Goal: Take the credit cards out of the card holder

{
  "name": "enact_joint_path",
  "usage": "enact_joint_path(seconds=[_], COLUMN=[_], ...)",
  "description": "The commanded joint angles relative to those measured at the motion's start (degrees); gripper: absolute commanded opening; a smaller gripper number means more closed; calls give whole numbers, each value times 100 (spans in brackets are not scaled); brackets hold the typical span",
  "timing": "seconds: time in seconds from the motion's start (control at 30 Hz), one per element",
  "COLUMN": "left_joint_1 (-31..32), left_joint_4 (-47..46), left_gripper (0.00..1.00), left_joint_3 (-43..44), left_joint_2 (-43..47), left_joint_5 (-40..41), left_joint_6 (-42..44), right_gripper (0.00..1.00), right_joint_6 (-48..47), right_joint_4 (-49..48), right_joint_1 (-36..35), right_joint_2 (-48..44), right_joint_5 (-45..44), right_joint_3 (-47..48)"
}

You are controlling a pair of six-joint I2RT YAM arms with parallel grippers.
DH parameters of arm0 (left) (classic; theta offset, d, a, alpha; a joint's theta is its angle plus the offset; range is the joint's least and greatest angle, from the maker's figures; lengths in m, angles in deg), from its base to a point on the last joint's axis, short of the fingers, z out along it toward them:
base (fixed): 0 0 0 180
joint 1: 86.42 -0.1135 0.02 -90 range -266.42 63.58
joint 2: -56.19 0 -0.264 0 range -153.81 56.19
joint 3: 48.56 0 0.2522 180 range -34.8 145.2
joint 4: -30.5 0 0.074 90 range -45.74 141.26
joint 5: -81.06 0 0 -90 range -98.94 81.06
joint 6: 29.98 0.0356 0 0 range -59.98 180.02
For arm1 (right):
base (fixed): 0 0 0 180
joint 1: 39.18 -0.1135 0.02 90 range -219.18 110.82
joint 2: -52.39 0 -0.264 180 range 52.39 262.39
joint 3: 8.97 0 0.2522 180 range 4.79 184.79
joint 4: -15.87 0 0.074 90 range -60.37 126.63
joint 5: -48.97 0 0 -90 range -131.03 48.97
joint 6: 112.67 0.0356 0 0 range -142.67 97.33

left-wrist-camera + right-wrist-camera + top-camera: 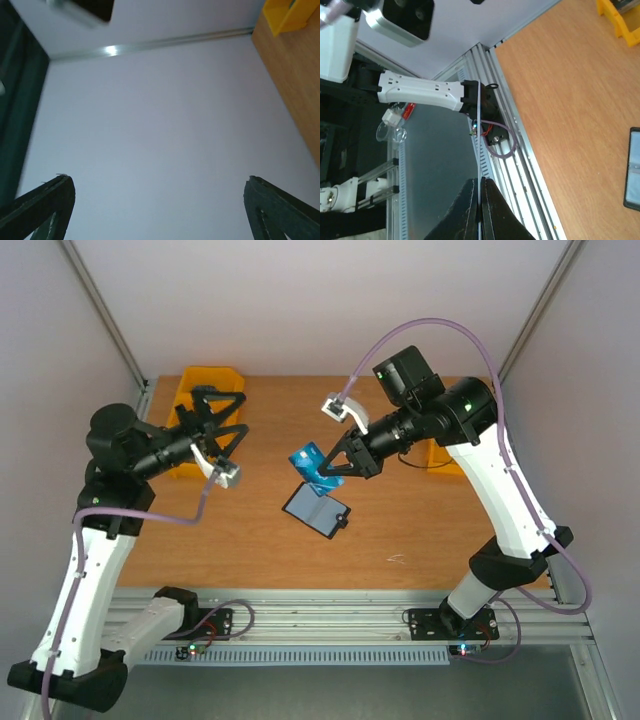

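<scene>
R claw (324,469) is clamped on a blue credit card (308,460), tilted, approx mid-frame in the top view. In the R wrist view the card (479,150) shows edge-on as a thin pale line running up from betw the pressed-together fingers (492,220) at the bottom centre. The card holder (317,510) lies open on the counter (420,530), just below the card in the top view, blue-grey panel up w/ black edging. Card and holder don't touch. Part of the holder (634,167) also shows at the right edge of the R wrist view.

L claw (225,418) is spread wide at the upper left of the top view, overlapping a yellow bin (205,380). In the L wrist view its fingers (40,205) sit in the bottom corners w/ pale wall (160,125) betw them. A 2nd yellow bin (443,457) shows behind the R arm.
</scene>
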Motion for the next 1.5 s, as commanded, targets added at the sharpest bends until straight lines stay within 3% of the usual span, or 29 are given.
enact_joint_path(seconds=[0.0, 0.23, 0.4, 0.7, 0.83, 0.93, 1.13, 1.23, 1.4, 1.47], left_joint_1=[84, 168, 185, 182, 185, 179, 199, 205, 206, 213], left_joint_4=[-250, 1207, 1681, 1720, 1829, 2092, 2088, 2117, 2136, 2146], left_gripper=[92, 86, 81, 79, 72, 62, 61, 42, 1, 0], left_joint_3=[34, -464, -569, -620, -677, -708, -645, -639, -690, -704], left_joint_2=[451, 995, 1109, 1093, 1126, 1110, 1015, 1030, 1075, 1120], left_joint_5=[-1608, -2313, -2452, -1706, -1909, -2290, -2286, -2316, -2295, -2202], left_joint_6=[2873, 4715, 5019, 4778, 4800, 5349, 5612, 5583, 5567, 5505], right_gripper=[1, 1, 1, 1, 1, 1, 1, 1, 2, 21], right_joint_6=[32, 161, 320, -62, -12, 17, 5, 10, 82, 159], right_joint_4=[112, 22, -106, 547, 484, 389, 430, 410, 288, 215], right_joint_1=[-285, -832, -1034, -1366, -1388, -1425, -1493, -1498, -1498, -1496], right_joint_2=[22, 479, 906, 1273, 1297, 1406, 1572, 1591, 1589, 1534], right_joint_5=[90, -17, 238, 295, 427, 472, 454, 429, 165, -314], right_joint_3=[200, 623, 1071, 1382, 1324, 1490, 1623, 1614, 1623, 1615])
